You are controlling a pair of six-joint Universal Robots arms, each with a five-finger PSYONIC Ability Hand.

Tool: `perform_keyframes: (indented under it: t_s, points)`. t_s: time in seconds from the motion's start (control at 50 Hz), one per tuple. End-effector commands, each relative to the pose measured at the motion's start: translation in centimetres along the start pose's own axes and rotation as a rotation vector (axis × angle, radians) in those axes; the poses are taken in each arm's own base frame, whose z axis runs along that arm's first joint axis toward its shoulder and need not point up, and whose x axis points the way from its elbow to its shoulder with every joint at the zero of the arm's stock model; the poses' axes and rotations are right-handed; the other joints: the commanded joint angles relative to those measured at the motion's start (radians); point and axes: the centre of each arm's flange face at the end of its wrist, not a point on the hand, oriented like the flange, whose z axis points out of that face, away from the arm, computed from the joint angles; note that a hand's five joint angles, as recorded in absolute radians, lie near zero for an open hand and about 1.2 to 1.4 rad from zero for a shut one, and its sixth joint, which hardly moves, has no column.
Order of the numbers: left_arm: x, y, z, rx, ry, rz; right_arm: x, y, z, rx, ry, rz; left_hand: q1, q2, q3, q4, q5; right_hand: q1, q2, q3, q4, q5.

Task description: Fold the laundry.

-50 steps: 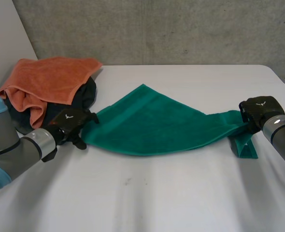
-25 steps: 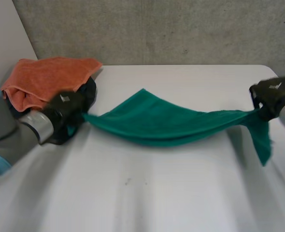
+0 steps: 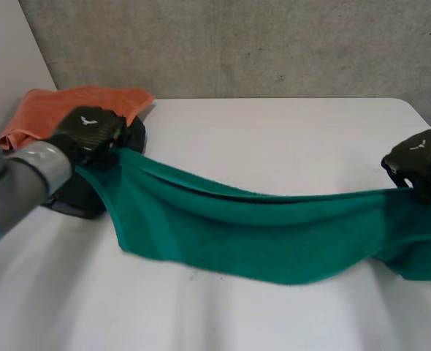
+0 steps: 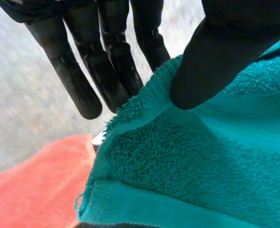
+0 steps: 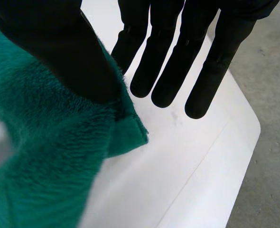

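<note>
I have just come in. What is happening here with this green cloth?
Both robot hands hold a green towel stretched over the white table. The left hand pinches one end beside an orange towel; the right hand pinches the other end. The towel's middle sags towards the table. No fold is made yet.

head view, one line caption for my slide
Left hand and right hand hold a green towel stretched over the white table.

white table (image 3: 288,139) | grey concrete wall (image 3: 274,44) behind it | grey floor (image 5: 273,166) beside table
</note>
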Motion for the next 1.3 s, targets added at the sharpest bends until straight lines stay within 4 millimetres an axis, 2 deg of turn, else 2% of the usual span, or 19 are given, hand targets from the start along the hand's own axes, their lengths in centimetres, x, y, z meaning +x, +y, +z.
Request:
perform_keyframes:
  t_s: [0.02,0.1,0.14,0.2,0.24,0.28,0.36,0.38,0.46,0.56,0.68,0.74,0.76,0.78,0.84,0.92,1.1,1.18,1.3]
  points:
    - [-1.5,-4.7,6.2,0.179,-0.178,0.092,4.0,-2.6,4.4,0.222,0.245,0.161,0.254,0.199,0.203,0.196,0.238,0.279,0.217,0.203,0.195,0.222]
    - [-3.7,-11.1,6.7,0.463,-0.300,0.082,7.7,-5.9,4.3,0.448,0.466,0.239,0.254,0.199,0.203,0.196,0.238,0.279,0.217,0.203,0.195,0.222]
    - [-4.2,-12.7,6.7,0.564,-0.330,0.069,9.2,-7.5,3.6,0.573,0.585,0.256,0.254,0.199,0.203,0.196,0.238,0.279,0.217,0.203,0.195,0.222]
    - [-5.6,-16.5,5.1,0.763,-0.407,0.046,9.7,-8.9,2.8,0.658,0.659,0.245,0.254,0.199,0.203,0.196,0.238,0.279,0.217,0.203,0.195,0.222]
    - [-5.8,-17.5,3.8,0.800,-0.430,0.031,9.3,-9.0,2.7,0.659,0.650,0.238,0.254,0.199,0.203,0.196,0.238,0.279,0.217,0.203,0.195,0.222]
    - [-5.6,-16.8,3.7,0.767,-0.424,0.021,8.2,-8.9,3.3,0.640,0.614,0.229,0.254,0.199,0.203,0.196,0.238,0.279,0.217,0.203,0.195,0.222]
    - [-4.2,-13.1,4.6,0.643,-0.380,-0.004,6.3,-8.0,4.8,0.610,0.538,0.217,0.254,0.199,0.203,0.196,0.238,0.279,0.217,0.203,0.195,0.222]
    - [-3.5,-11.3,4.8,0.585,-0.359,-0.013,5.9,-7.7,5.2,0.602,0.520,0.215,0.254,0.199,0.203,0.196,0.238,0.279,0.217,0.203,0.195,0.222]
    - [-1.0,-6.6,5.1,0.436,-0.296,-0.038,3.5,-5.6,7.8,0.529,0.426,0.209,0.254,0.199,0.203,0.196,0.238,0.279,0.217,0.203,0.195,0.222]
    - [1.8,-1.2,4.8,0.274,-0.226,-0.064,-0.9,-1.2,11.2,0.328,0.260,0.224,0.254,0.199,0.203,0.196,0.238,0.279,0.217,0.203,0.195,0.222]
    - [4.2,2.5,3.2,0.156,-0.142,-0.076,-3.3,1.7,11.0,0.134,0.122,0.237,0.254,0.199,0.203,0.196,0.238,0.279,0.217,0.203,0.195,0.222]
    - [4.9,3.0,2.3,0.138,-0.105,-0.074,-4.3,2.4,10.1,0.076,0.056,0.251,0.254,0.199,0.203,0.196,0.238,0.248,0.186,0.172,0.164,0.191]
    - [4.9,2.8,2.0,0.142,-0.100,-0.073,-4.4,2.5,9.8,0.065,0.048,0.249,0.254,0.199,0.203,0.196,0.238,0.132,0.069,0.055,0.048,0.074]
    - [4.9,2.6,1.7,0.148,-0.097,-0.072,-4.4,2.4,9.2,0.053,0.042,0.247,0.254,0.199,0.203,0.196,0.238,-0.032,-0.094,-0.109,-0.116,-0.090]
    - [4.9,2.0,0.9,0.164,-0.078,-0.070,-4.0,2.0,8.3,0.058,0.048,0.245,0.254,0.199,0.203,0.196,0.238,-0.098,-0.160,-0.175,-0.182,-0.156]
    - [4.9,1.6,0.3,0.173,-0.070,-0.069,-3.2,1.3,7.0,0.075,0.065,0.244,0.254,0.199,0.203,0.196,0.238,-0.342,-0.404,-0.418,-0.426,-0.399]
    - [4.8,1.0,-0.3,0.185,-0.072,-0.071,-1.9,-1.2,4.6,0.145,0.042,0.239,0.254,0.199,0.203,0.196,0.238,-0.462,-0.525,-0.539,-0.546,-0.520]
    - [4.6,0.8,-0.3,0.189,-0.075,-0.070,-1.9,-1.2,4.6,0.122,0.002,0.244,0.254,0.199,0.203,0.196,0.238,-0.515,-0.578,-0.592,-0.599,-0.573]
    - [4.0,0.4,-0.1,0.204,-0.090,-0.067,-3.2,-0.3,6.5,0.076,-0.049,0.249,0.254,0.199,0.203,0.196,0.238,-0.518,-0.581,-0.595,-0.602,-0.576]
